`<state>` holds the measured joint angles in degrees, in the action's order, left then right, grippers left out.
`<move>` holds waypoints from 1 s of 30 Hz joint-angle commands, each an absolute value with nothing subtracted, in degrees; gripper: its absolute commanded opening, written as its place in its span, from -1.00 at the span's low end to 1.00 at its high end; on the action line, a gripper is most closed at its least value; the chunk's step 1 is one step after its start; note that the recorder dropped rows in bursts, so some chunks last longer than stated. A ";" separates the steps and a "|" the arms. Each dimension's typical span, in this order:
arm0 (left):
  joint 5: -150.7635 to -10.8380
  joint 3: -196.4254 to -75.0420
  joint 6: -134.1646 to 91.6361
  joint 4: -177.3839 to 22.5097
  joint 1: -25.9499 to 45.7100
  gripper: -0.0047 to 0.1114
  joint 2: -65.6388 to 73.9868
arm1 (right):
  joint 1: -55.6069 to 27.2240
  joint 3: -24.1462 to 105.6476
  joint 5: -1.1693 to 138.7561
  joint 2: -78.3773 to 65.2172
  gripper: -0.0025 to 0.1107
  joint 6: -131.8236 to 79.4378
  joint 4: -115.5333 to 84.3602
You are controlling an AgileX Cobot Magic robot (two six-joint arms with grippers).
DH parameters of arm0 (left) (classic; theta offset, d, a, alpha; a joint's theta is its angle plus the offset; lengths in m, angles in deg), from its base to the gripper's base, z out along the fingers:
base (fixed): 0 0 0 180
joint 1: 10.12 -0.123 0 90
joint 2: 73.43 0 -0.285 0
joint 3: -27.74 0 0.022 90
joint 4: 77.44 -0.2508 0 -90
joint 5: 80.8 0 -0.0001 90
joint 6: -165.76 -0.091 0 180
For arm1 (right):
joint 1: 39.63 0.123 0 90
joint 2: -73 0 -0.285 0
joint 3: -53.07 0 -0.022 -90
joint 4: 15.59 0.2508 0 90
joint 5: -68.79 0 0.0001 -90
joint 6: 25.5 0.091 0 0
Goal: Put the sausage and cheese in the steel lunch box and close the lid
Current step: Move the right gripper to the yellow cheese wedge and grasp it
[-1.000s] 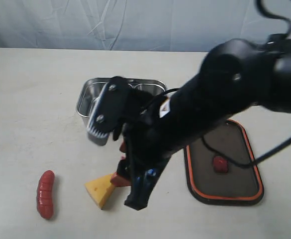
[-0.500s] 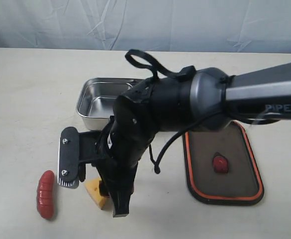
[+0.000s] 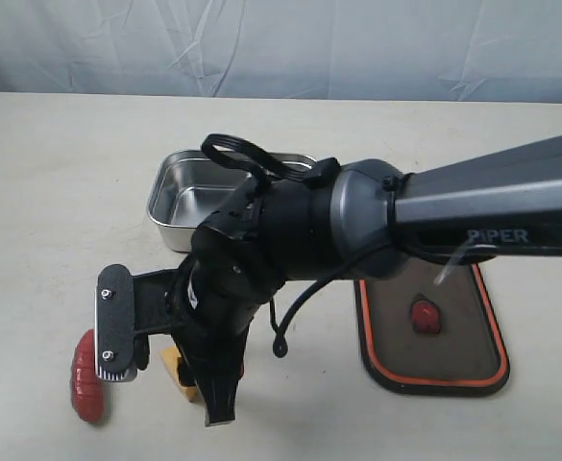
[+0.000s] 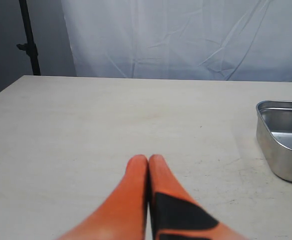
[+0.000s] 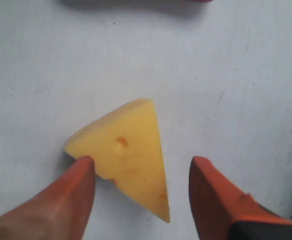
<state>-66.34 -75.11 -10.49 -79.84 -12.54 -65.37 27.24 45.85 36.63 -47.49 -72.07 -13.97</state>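
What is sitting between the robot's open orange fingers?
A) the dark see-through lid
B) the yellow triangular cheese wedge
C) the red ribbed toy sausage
B: the right wrist view shows the yellow triangular cheese wedge lying between the right gripper's open orange fingers.

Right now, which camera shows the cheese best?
Right wrist view: the whole cheese wedge lies inside the open right gripper. Exterior view shows only a yellow corner under the arm. Left wrist view misses it.

You're in a staged lab bay. Wrinkled grey cloth [image 4: 185, 40] backs your pale table [image 4: 86, 145], with a black stand [image 4: 29, 45] beside it.
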 commanded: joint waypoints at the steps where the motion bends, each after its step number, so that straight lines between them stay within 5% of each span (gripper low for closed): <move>1: -67.19 -75.04 -10.40 -79.90 -12.22 -0.92 -65.64 | 27.84 45.36 36.09 -49.70 0.02 -71.97 -15.59; 19: -67.19 -75.04 -10.40 -79.90 -12.22 -0.92 -65.64 | 29.03 45.36 32.90 -48.88 0.02 -72.07 -17.42; 22: -67.19 -75.04 -10.40 -79.90 -12.22 -0.92 -65.64 | 29.03 45.36 33.01 -48.88 -0.22 -72.07 -16.24; 26: -67.19 -75.04 -10.40 -79.90 -12.22 -0.92 -65.64 | 29.03 45.36 32.13 -48.88 -0.91 -72.07 -12.36; 30: -67.19 -75.04 -10.40 -79.90 -12.22 -0.92 -65.64 | 29.03 45.36 30.56 -48.88 -0.95 -71.73 -9.01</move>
